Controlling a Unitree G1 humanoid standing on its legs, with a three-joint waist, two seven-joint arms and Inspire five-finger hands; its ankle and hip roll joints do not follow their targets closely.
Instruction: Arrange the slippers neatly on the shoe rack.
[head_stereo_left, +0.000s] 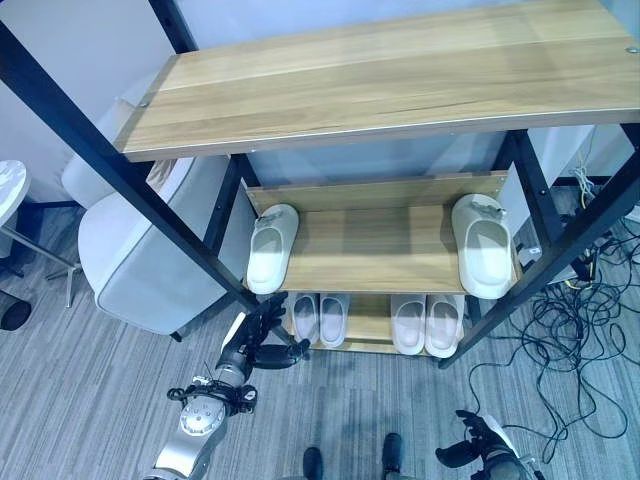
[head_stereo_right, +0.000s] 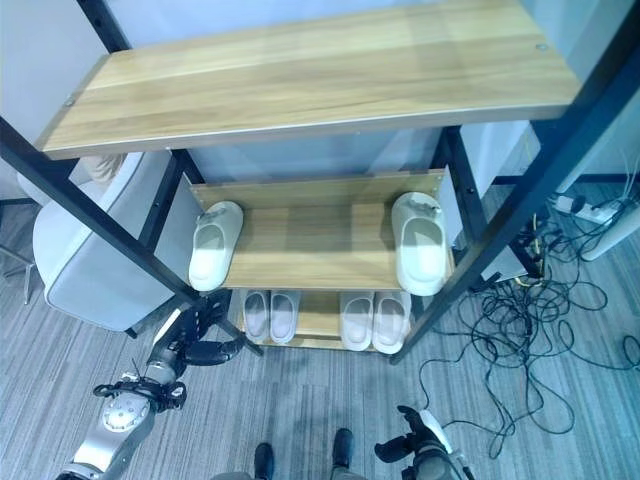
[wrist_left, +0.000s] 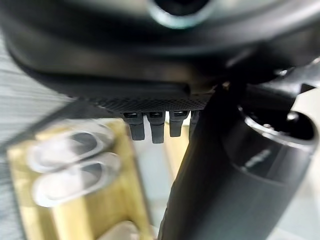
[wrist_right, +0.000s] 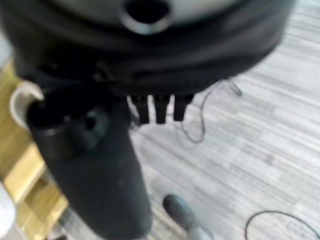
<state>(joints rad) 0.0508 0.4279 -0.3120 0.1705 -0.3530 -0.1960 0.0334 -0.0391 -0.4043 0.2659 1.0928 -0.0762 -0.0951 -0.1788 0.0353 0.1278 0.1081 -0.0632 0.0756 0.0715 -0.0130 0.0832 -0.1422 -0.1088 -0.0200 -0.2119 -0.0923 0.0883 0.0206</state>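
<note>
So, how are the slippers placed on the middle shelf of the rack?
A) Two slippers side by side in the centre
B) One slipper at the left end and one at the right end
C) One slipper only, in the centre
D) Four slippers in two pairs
B: the middle shelf holds one slipper at its left end and one slipper at its right end, with bare wood between them; the two pairs stand on the bottom shelf.

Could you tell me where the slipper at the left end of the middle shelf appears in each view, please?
Left eye view: the left slipper lies at centre-left, above the left hand.
Right eye view: it sits further left.
Left wrist view: I cannot tell it from the blurred slippers there.
Right wrist view: I cannot make it out.
Shared landmark: the middle shelf.
</note>
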